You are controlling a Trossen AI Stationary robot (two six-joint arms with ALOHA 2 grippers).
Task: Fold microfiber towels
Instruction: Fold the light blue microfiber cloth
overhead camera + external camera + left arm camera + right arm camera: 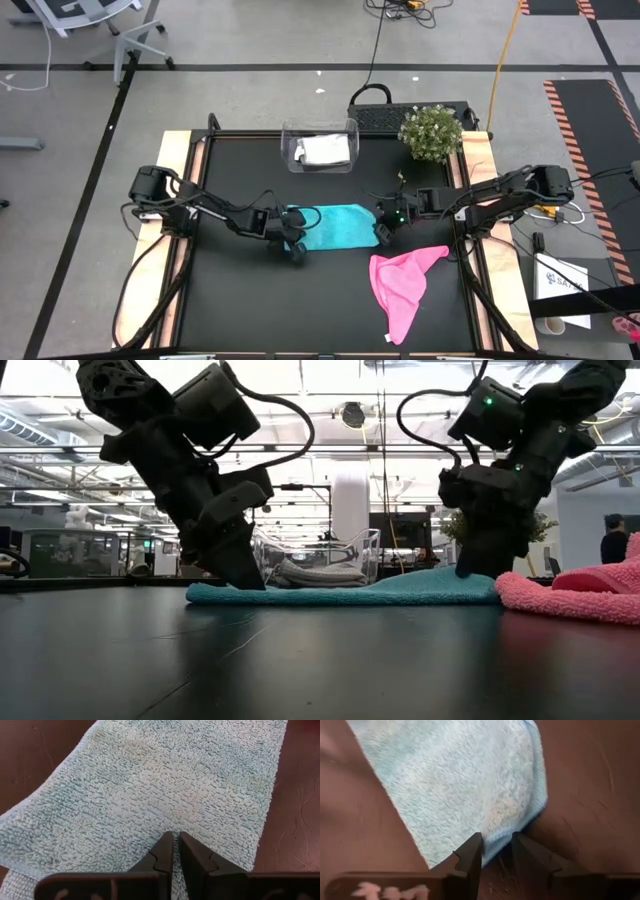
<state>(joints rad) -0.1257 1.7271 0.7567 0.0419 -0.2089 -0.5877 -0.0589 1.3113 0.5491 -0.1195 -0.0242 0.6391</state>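
The teal towel lies flat in the middle of the black bench, a folded rectangle of nubby, looped pile with a stitched hem along its edges. The left tool sits at the towel's left end with its two dark fingers pressed almost together on the edge of the cloth. The right tool is at the opposite end, its fingers standing a little apart astride the towel's corner (whether they actually pinch it I cannot tell). The pink towel lies crumpled and unfolded just in front of the teal one toward the right, soft and fuzzy, one corner drawn out to a point. The grey-white towel rests folded inside a clear plastic bin at the bench's far edge, beside a small potted plant.
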